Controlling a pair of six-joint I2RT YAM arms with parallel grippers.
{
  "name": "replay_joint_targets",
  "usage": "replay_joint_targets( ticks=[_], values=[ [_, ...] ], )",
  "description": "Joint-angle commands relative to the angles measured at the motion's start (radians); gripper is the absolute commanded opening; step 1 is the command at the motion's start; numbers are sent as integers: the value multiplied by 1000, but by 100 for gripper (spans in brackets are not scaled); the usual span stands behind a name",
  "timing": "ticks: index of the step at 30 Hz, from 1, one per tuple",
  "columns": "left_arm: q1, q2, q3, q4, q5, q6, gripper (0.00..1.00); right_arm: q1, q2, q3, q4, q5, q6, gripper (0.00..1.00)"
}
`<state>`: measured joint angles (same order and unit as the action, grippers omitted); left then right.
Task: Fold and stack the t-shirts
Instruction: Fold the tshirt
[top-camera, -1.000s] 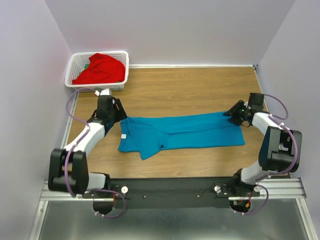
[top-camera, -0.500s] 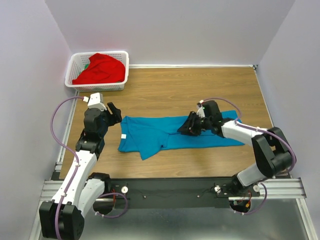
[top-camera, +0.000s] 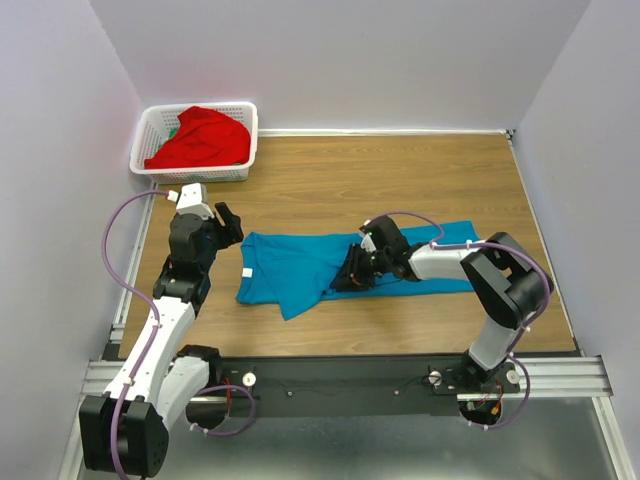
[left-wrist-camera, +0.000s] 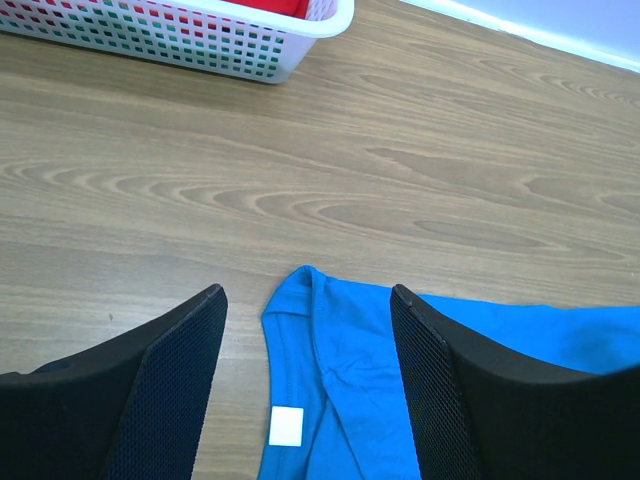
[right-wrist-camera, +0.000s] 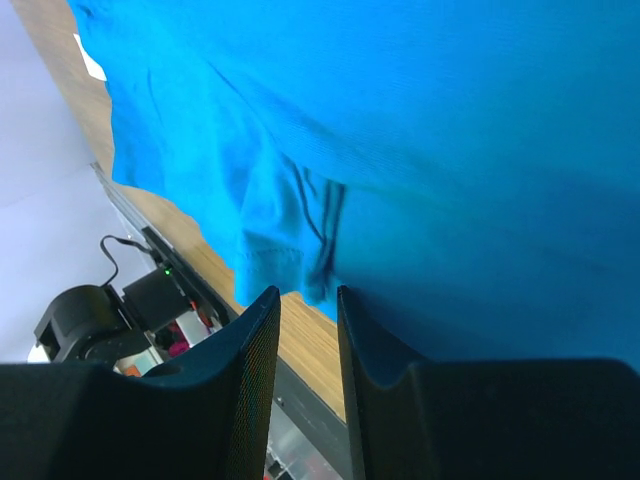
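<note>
Now, table: wood-grain top, fills the middle of the top view.
Teal-blue t-shirt: lies flat on the table, centre of the frame, folded into a long band running left to right; the left end is wider, with a flap pointing toward the lower edge.
Basket: white lattice, upper left corner of the table, well apart from the teal-blue t-shirt.
Red t-shirt: bunched inside the basket, heaped above its rim.
Left gripper: left of centre, just beside the shirt's left end; 2 fingers spread wide, nothing between them; collar edge sits below the gap.
Right gripper: centre of the frame, low on the shirt's middle near a fold and the hem; fingers narrow, slim gap showing; cannot tell if cloth is pinched.
White tag: small square on the shirt's left end, by the collar.
</note>
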<state>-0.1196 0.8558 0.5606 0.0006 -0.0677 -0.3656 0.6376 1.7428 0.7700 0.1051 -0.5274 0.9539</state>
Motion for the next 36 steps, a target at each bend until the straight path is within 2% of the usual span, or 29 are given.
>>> replay_joint_targets(
  ticks=[1,6,8,9,13,16,27,36],
  values=[
    [1,2,13,27,-24,13,74,31,35,38,28,1,23,36],
    [1,3,13,27,-26,13,74,37,61,41,28,12,26,36],
    [1,2,13,27,-26,13,74,39,60,37,28,18,28,30],
    [1,3,13,27,-26,14,74,39,58,37,28,18,28,30],
    [1,2,13,27,-27,16,74,39,21,35,13,46,14,9],
    [1,5,10,27,-27,16,74,39,-8,51,-45,67,-12,1],
    [1,9,12,27,-27,16,74,37,-35,104,-258,130,-135,1],
    [1,18,13,22,-30,16,74,34,-34,138,-349,224,-191,1]
  ],
)
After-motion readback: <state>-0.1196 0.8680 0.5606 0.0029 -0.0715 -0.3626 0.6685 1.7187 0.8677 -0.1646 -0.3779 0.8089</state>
